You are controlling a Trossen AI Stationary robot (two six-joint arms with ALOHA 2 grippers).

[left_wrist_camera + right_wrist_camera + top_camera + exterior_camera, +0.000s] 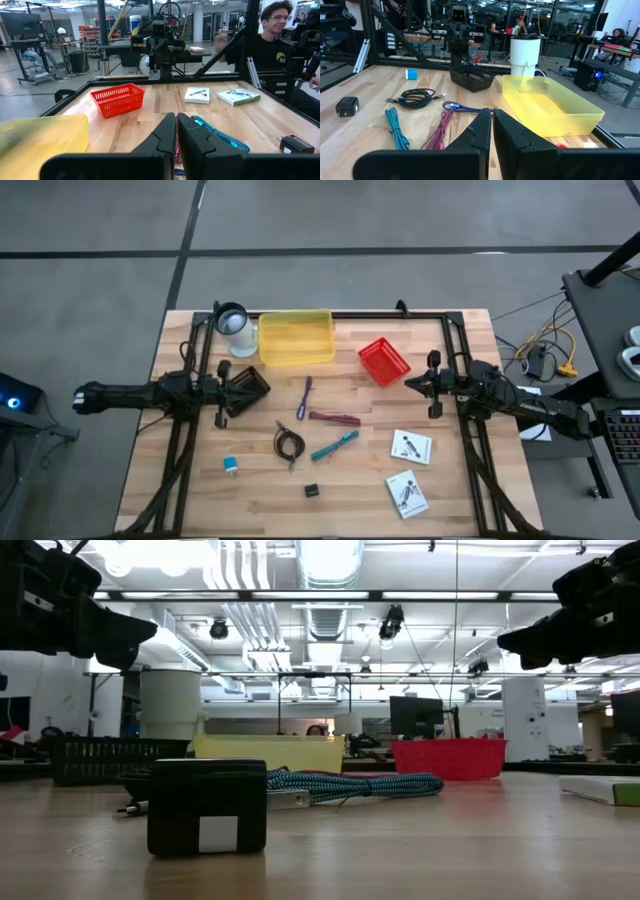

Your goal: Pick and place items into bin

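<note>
While both my arms hang above the counter [450, 510], the left jaws [262, 385] and the right jaws [408, 384] are pressed together with nothing between them, left at the left edge, right at the right edge.

Three containers stand along the far side. A yellow bin [296, 337] sits mid-back and looks bare inside. Beside it on the left stands a white cup [236, 326]; I cannot tell what it holds. A red basket [384, 361] to the right of the bin shows nothing in it. A black basket [245, 386] lies just under my left jaws.

All the items lie loose on the counter, outside every container: purple cord [305, 396], maroon cord [334, 418], teal cord [334, 446], black cable [290, 444], blue piece [230, 466], black cube [311, 491], and two white cards [411, 447] [407, 493] near the right.
</note>
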